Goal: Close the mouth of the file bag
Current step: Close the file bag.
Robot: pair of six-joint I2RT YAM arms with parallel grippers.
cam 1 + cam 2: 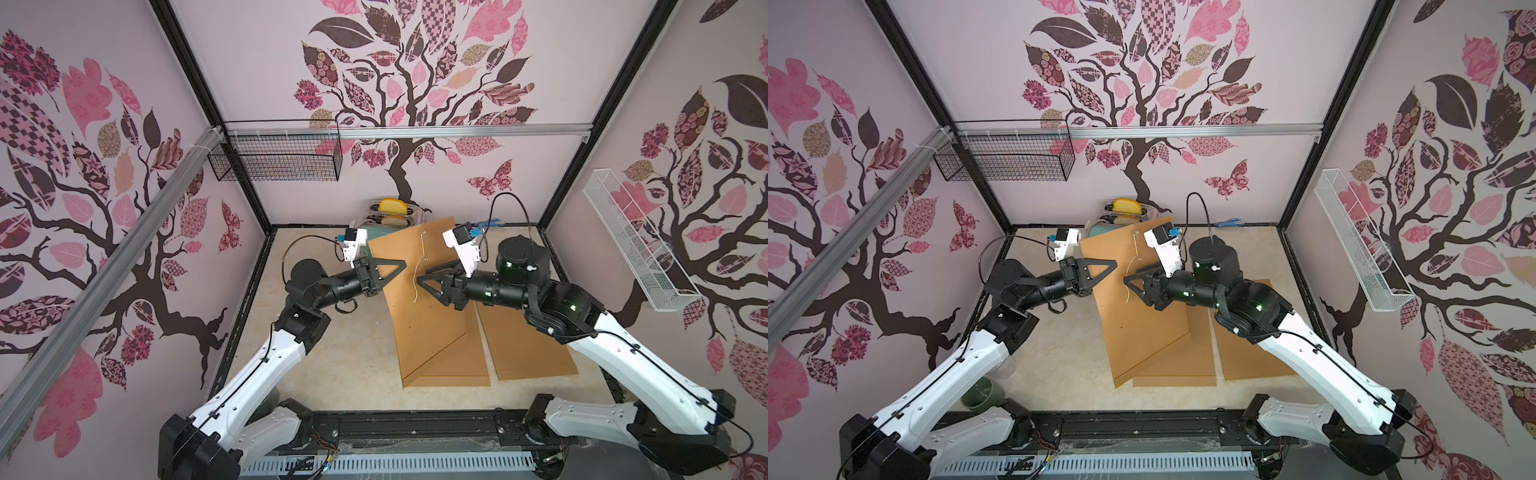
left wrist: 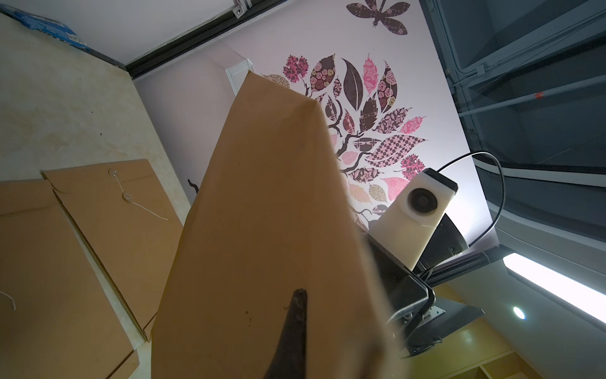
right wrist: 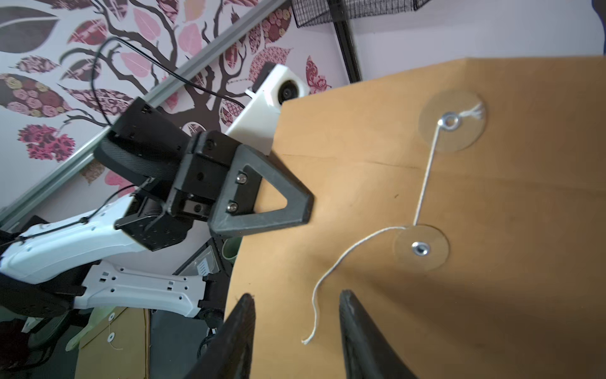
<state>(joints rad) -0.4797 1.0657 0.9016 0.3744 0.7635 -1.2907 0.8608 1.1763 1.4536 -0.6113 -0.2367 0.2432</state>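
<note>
A brown file bag (image 1: pixel 424 307) (image 1: pixel 1142 320) stands tilted off the table. My left gripper (image 1: pixel 401 264) (image 1: pixel 1113 264) (image 3: pixel 305 203) is shut on its left edge. In the left wrist view one finger (image 2: pixel 299 315) lies against the paper and the other is hidden behind it. The flap lies folded down. A white string (image 3: pixel 426 174) (image 1: pixel 419 266) runs from the upper disc (image 3: pixel 465 137) to the rim of the lower disc (image 3: pixel 429 259), then hangs loose. My right gripper (image 3: pixel 296 295) (image 1: pixel 419 279) (image 1: pixel 1126 279) is open, with the string's free end between its fingers, untouched.
Two more file bags (image 1: pixel 457 365) (image 1: pixel 528 349) lie flat on the table under and right of the raised one. A toaster with bread (image 1: pixel 395 212) stands at the back. A black wire basket (image 1: pixel 278 158) and a white one (image 1: pixel 636 241) hang on the walls. A green cup (image 1: pixel 982 395) sits front left.
</note>
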